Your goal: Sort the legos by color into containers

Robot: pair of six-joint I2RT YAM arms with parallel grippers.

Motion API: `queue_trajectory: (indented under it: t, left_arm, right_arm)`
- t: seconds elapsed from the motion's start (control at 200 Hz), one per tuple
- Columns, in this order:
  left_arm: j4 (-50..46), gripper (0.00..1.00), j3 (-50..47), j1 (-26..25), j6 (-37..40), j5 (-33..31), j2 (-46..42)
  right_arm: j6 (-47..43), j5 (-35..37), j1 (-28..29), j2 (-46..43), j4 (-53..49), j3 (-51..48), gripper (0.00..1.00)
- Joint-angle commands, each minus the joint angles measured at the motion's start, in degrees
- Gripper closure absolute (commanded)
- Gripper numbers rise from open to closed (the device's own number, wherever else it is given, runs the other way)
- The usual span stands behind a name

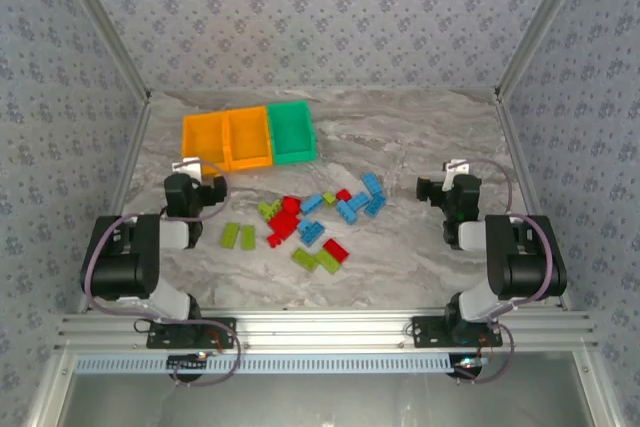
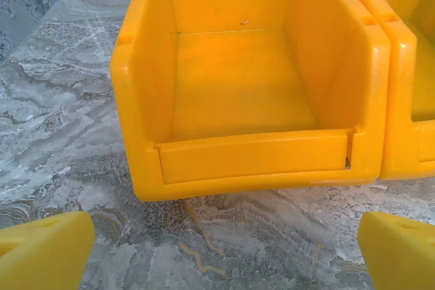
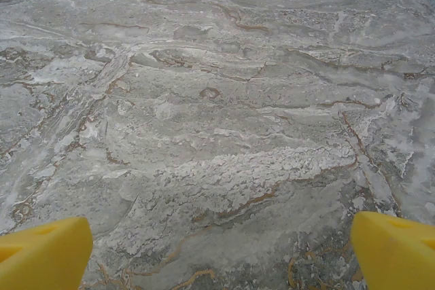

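On surface (image 1: 420, 137), legos (image 1: 320, 222) scattered; my left fingers (image 2: 41, 252) nearest green pair (image 1: 238, 236), right fingers (image 3: 394, 249) nearest blue cluster (image 1: 362, 199); both spread apart.

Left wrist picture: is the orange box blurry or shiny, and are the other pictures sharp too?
Left wrist: the orange bin is sharp and glows softly, no hard glare; the left tool has soft-edged fingertips at the bottom corners. Right wrist: the marbled table is crisp, evenly lit. Top external: the legos are small but clear, with faint shadows.
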Motion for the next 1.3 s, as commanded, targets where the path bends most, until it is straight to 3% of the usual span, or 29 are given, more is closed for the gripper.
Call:
queue_trajectory:
  t: [0.0, 0.55, 0.615, 0.7, 0.809, 0.909, 1.014, 1.139, 1.294]
  left_arm:
    - [1.3, 0.01, 1.0, 0.3, -0.4, 0.9, -0.4]
    - [1.3, 0.01, 0.9, 0.3, -0.3, 0.9, -0.4]
    - [1.3, 0.01, 0.9, 0.2, -0.4, 0.9, -0.4]
    - [0.9, 0.01, 1.1, -0.1, -0.2, 0.4, -0.5]
    - [-3.0, 0.01, 1.5, -2.2, 0.0, -6.4, -4.9]
    - [-13.9, 0.01, 3.2, -4.2, -0.7, -12.7, -12.1]
    - [-26.9, 0.01, 5.1, -5.1, -8.2, -13.8, -21.4]
    - [-50.4, 0.01, 13.1, -7.7, -21.5, -10.8, -29.2]
    - [-77.1, 0.04, 23.7, -15.5, -35.1, -5.5, -28.8]
  right_arm:
    - [-0.5, 1.0, 0.1, -0.6, 1.3, 1.1, 0.0]
    - [0.0, 1.3, -0.1, -1.0, 1.2, 1.2, 0.0]
    - [0.8, 4.5, 0.2, -5.2, -5.2, 2.6, 0.0]
    - [7.1, 12.4, 0.8, -15.2, -21.6, 6.4, 0.0]
    - [18.1, 11.6, 1.6, -28.5, -42.9, 10.9, 0.0]
    - [25.8, 4.5, 2.7, -36.6, -61.5, 16.4, 0.0]
    - [28.2, -4.9, 6.7, -39.6, -73.4, 21.0, 0.0]
    - [27.4, -10.7, 15.9, -36.7, -84.0, 26.4, 0.0]
    - [27.2, -10.3, 32.1, -28.8, -91.7, 32.3, 0.0]
